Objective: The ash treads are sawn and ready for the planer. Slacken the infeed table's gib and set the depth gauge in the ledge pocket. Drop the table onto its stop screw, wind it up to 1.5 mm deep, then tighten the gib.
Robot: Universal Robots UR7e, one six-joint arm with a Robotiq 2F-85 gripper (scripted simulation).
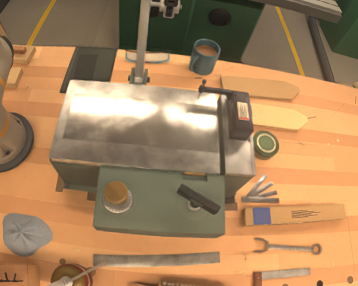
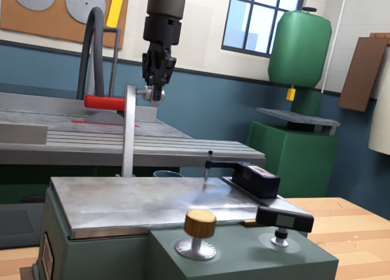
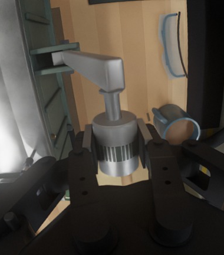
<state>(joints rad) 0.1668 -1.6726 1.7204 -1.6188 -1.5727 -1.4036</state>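
Note:
The foot of the tall grey lever (image 1: 144,35) (image 2: 129,130) (image 3: 87,68) is partly hidden behind the infeed table (image 1: 143,125) (image 2: 156,200). The lever's round knurled knob (image 2: 150,93) (image 3: 115,141) at its top end is gripped by my gripper (image 1: 170,11) (image 2: 157,90) (image 3: 115,153), high above the planer's far edge. The black depth gauge (image 1: 239,114) (image 2: 253,179) sits on the ledge at the table's right end, its probe on the table surface. A brass-topped dial knob (image 1: 116,193) (image 2: 199,225) and a black lock handle (image 1: 198,198) (image 2: 284,220) stand on the green front housing.
A table saw (image 2: 97,137) stands behind the planer. A blue mug (image 1: 205,56) (image 3: 176,125) stands on the bench near the lever, and safety glasses (image 3: 170,48) lie beyond it. Boards, a tin (image 1: 266,144), feeler gauges, a spanner (image 1: 285,246) and rulers lie right and front.

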